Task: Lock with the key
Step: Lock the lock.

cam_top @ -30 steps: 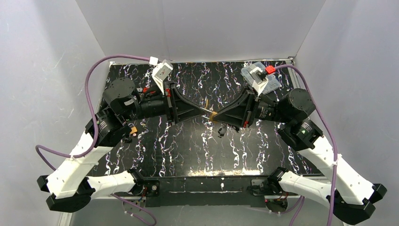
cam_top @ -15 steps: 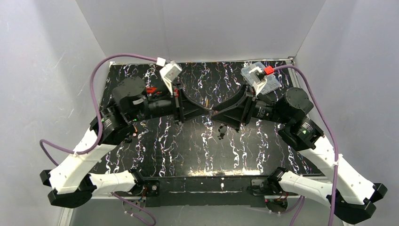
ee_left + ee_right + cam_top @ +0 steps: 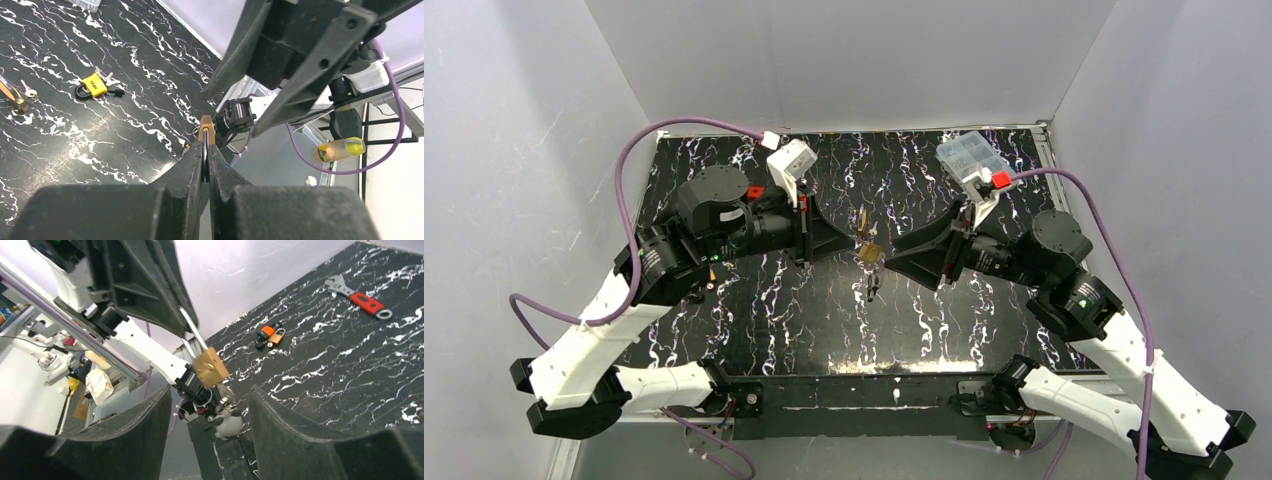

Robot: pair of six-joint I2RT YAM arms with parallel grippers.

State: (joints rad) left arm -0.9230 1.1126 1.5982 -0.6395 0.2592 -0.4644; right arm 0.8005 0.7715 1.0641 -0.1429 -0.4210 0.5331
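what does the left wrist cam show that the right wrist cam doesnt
Only left wrist: a yellow padlock on the table, a small loose key beside it, and a corner of the clear plastic box.
Only right wrist: the red-handled wrench, an orange padlock, and what looks like the key on its ring hanging under the brass lock.
Both: that brass lock held by its shackle in the shut left gripper, and the open right gripper.
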